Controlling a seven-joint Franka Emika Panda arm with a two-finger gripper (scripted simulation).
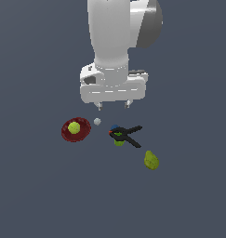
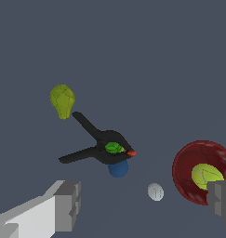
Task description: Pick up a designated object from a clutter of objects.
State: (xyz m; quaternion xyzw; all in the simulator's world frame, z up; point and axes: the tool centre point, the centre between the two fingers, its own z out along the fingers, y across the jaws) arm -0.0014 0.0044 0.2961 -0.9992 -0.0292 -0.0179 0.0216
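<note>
The designated object is a tiny pale grey-white sphere [image 1: 97, 122] [image 2: 155, 191] lying on the dark floor between the dark red bowl [image 1: 67, 134] [image 2: 188, 160] and the black clamp [image 1: 127, 134] [image 2: 98, 148]. A yellow-green ball [image 1: 74, 128] [image 2: 205, 175] rests inside the bowl. The yellow-green lumpy fruit [image 1: 151, 160] [image 2: 62, 100] lies beyond the clamp's handles. My gripper [image 1: 114, 105] [image 2: 144, 204] hangs open above the floor, just over and slightly to the exterior view's right of the sphere, holding nothing. In the wrist view the sphere sits between the two grey fingertips [image 2: 68, 204].
The clamp has a red tip; a separate green object lies under it and a blue ball beside it. The white arm body [image 1: 116, 42] fills the upper middle of the exterior view.
</note>
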